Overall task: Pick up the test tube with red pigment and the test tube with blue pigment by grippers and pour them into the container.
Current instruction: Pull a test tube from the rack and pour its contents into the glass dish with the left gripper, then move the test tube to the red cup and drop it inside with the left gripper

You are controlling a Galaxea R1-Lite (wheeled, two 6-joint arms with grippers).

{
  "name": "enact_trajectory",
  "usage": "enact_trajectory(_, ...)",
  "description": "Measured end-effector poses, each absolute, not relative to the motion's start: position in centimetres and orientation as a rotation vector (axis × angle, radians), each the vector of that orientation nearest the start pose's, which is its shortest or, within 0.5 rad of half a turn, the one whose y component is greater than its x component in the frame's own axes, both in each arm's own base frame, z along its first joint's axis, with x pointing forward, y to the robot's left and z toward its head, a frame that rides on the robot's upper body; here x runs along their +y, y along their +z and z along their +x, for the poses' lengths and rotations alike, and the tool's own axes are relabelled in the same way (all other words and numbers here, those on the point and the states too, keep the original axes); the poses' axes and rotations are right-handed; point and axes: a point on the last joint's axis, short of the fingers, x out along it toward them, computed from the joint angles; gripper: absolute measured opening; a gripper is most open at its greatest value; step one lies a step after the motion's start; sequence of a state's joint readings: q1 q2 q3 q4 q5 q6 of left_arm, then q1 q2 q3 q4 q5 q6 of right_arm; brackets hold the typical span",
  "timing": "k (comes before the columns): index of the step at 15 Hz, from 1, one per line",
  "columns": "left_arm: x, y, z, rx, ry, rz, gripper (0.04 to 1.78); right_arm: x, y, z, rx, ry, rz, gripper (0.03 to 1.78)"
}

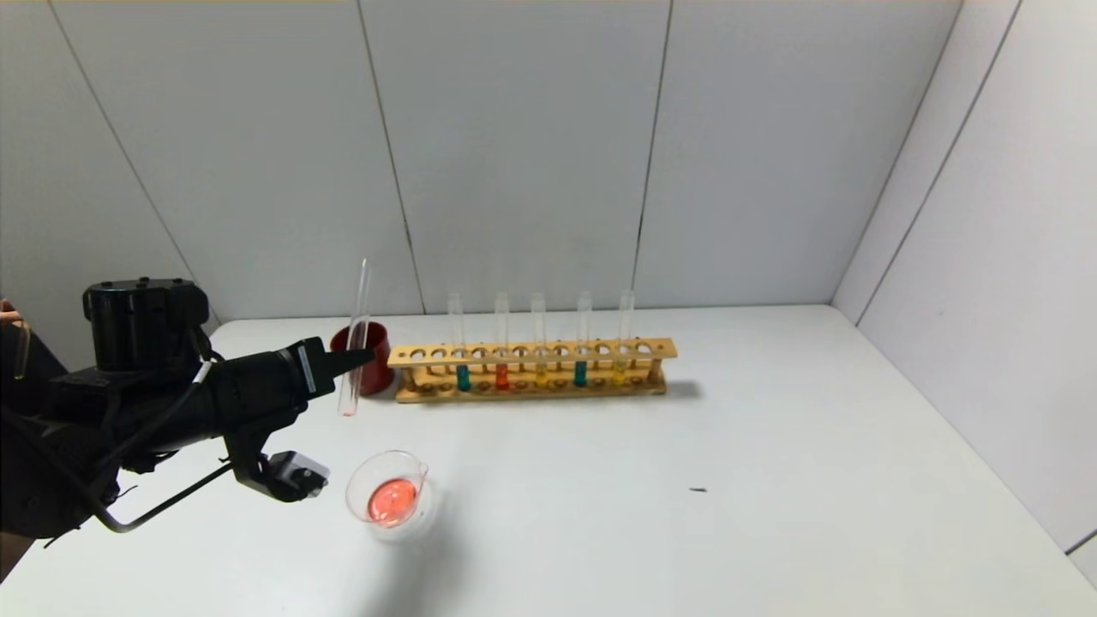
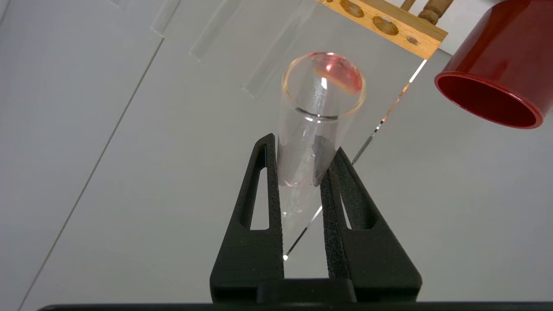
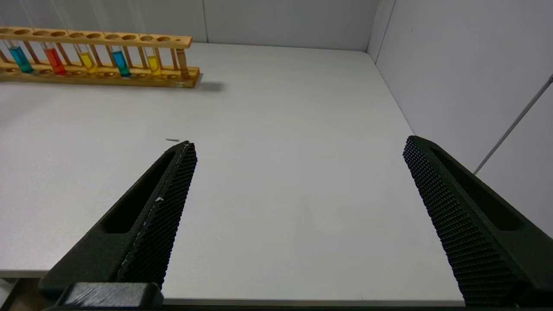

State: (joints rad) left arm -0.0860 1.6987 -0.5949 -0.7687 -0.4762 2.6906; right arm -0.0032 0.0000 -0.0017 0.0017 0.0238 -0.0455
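Note:
My left gripper [image 1: 358,358] is shut on a slim clear test tube [image 1: 355,338], held nearly upright above the table behind the container. The tube holds only faint red residue; it shows in the left wrist view [image 2: 319,108] between the fingers [image 2: 259,190]. The container [image 1: 390,497], a low clear beaker, stands on the table with red liquid in it. The wooden rack [image 1: 531,353] holds two teal-blue tubes [image 1: 463,377] [image 1: 580,374], one orange-red tube [image 1: 501,377] and two yellow ones. My right gripper [image 3: 300,142] is open and empty over the table's near right part.
A dark red cup [image 1: 374,370] stands just left of the rack, behind the held tube; it also shows in the left wrist view [image 2: 497,77]. White walls close the back and right. A small dark speck [image 1: 698,489] lies on the table.

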Motion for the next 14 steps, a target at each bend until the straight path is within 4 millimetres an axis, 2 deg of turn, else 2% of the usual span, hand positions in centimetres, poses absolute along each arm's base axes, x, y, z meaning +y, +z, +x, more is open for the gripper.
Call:
enact_trajectory(1,-3.4,14.0,27.6,0.829,0.848,-3.447,0.31,0.1,7.6,-2.3,0.000,0.020,-0.046,1.75)
enact_trajectory(3,-3.1,13.4,27.2,0.655,0.937,-3.564,0.31,0.1,7.6,-2.3,0.000,0.021,-0.046,1.75)
enact_trajectory(6,-2.9,11.8,25.7,0.268,1.216,-3.850,0.31,0.1,7.6,-2.3,0.000,0.021,-0.045,1.75)
enact_trajectory(8,-2.8,11.5,24.8,0.054,1.410,-4.054,0.31,0.1,7.6,-2.3,0.000,0.021,-0.046,1.75)
enact_trajectory(11,-2.8,12.1,24.3,-0.264,1.698,-4.338,0.31,0.1,7.6,-2.3,0.000,0.021,-0.046,1.75)
enact_trajectory(14,-3.2,14.4,25.1,-0.722,2.100,-4.547,0.31,0.1,7.6,-2.3,-0.001,0.021,-0.046,1.75)
